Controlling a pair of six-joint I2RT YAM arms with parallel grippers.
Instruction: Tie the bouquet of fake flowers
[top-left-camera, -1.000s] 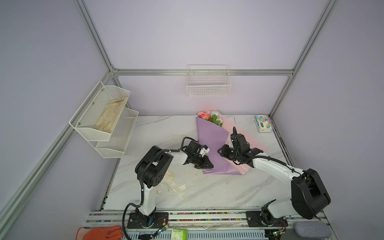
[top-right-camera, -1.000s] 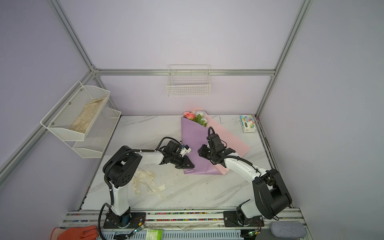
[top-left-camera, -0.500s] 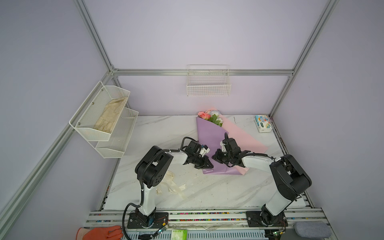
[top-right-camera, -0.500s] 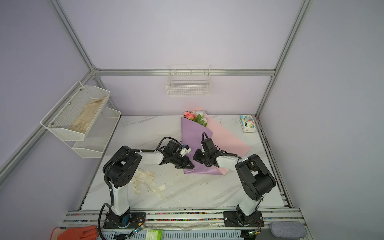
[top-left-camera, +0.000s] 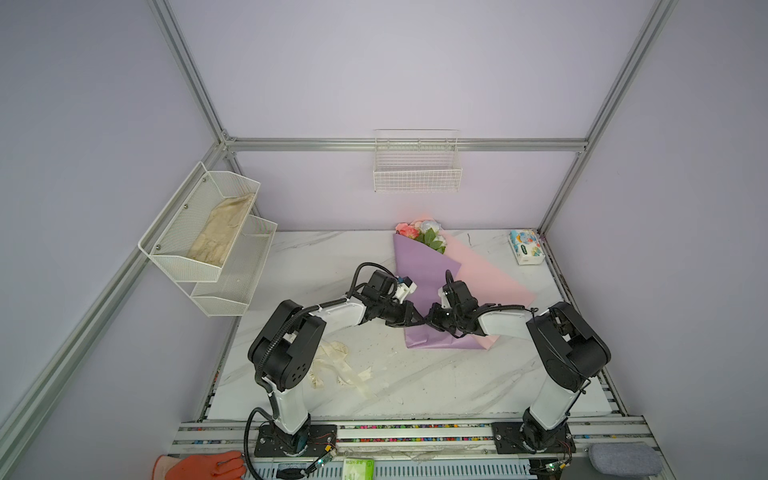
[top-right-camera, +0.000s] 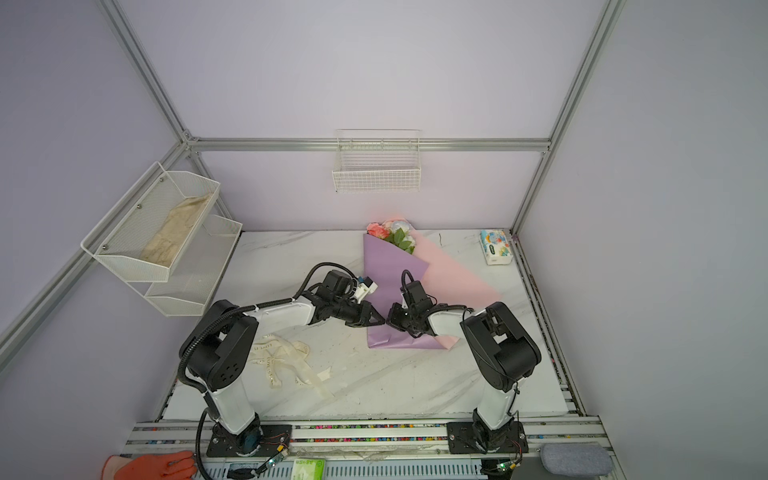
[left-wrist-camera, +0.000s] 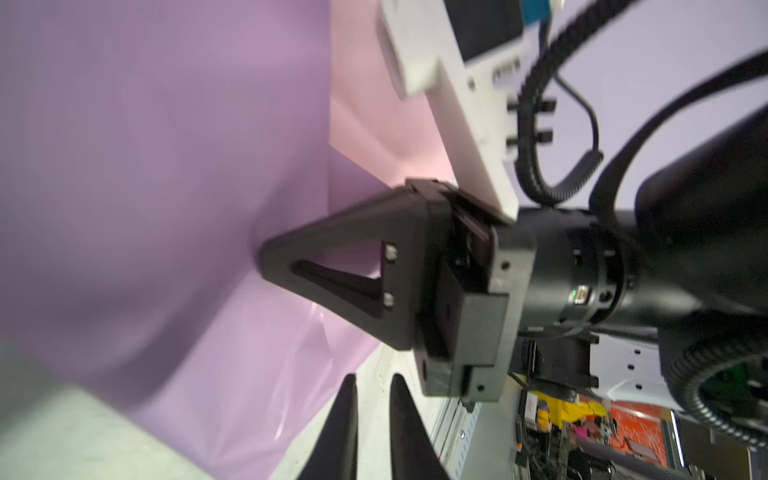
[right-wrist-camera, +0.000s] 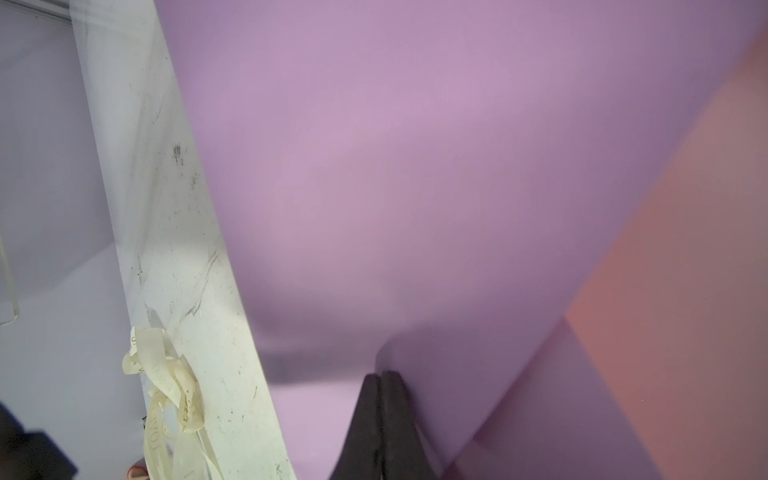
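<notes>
The bouquet of fake flowers lies on the marble table, its pink, white and pale blue heads (top-left-camera: 420, 233) pointing to the back. The stems are hidden in a lilac paper cone (top-left-camera: 424, 286) that rests on a pink sheet (top-left-camera: 492, 280). My right gripper (top-left-camera: 430, 320) (right-wrist-camera: 380, 374) is shut, its tips against a raised fold of the lilac paper; I cannot make out whether any paper is caught. My left gripper (top-left-camera: 417, 323) (left-wrist-camera: 372, 380) faces it at the cone's left edge, jaws a narrow gap apart with only table showing between them.
A loose cream lettered ribbon (top-right-camera: 286, 363) lies on the table near the left arm's base. A tissue pack (top-left-camera: 525, 247) sits at the back right. A white mesh shelf (top-left-camera: 208, 237) hangs on the left wall and a wire basket (top-left-camera: 417, 168) on the back wall.
My right arm has swung in toward the left and down onto the lower part of the lilac cone, and its jaws have closed. The left arm has risen a little.
</notes>
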